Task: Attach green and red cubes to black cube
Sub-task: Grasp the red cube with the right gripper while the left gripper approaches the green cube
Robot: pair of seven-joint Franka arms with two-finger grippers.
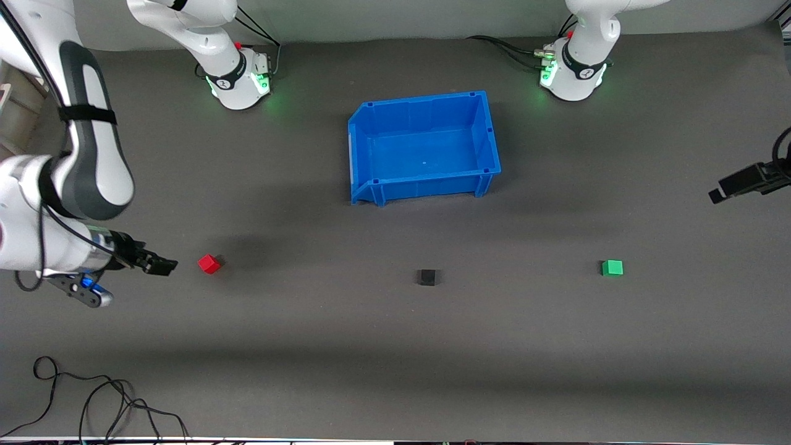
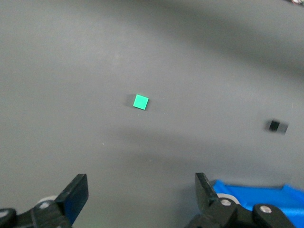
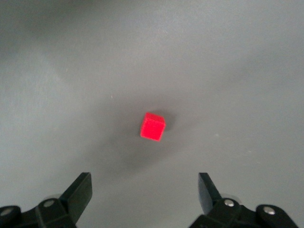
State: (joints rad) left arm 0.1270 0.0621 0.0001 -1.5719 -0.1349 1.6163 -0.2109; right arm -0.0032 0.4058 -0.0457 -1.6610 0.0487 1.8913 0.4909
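Note:
The red cube lies on the grey mat toward the right arm's end; it also shows in the right wrist view. The black cube lies mid-table, nearer the front camera than the bin, and shows small in the left wrist view. The green cube lies toward the left arm's end and shows in the left wrist view. My right gripper is open and empty, in the air just beside the red cube. My left gripper is open and empty, high over the mat near the table's end.
A blue bin, empty, stands mid-table between the arm bases; its corner shows in the left wrist view. Loose black cables lie at the table's front corner by the right arm's end.

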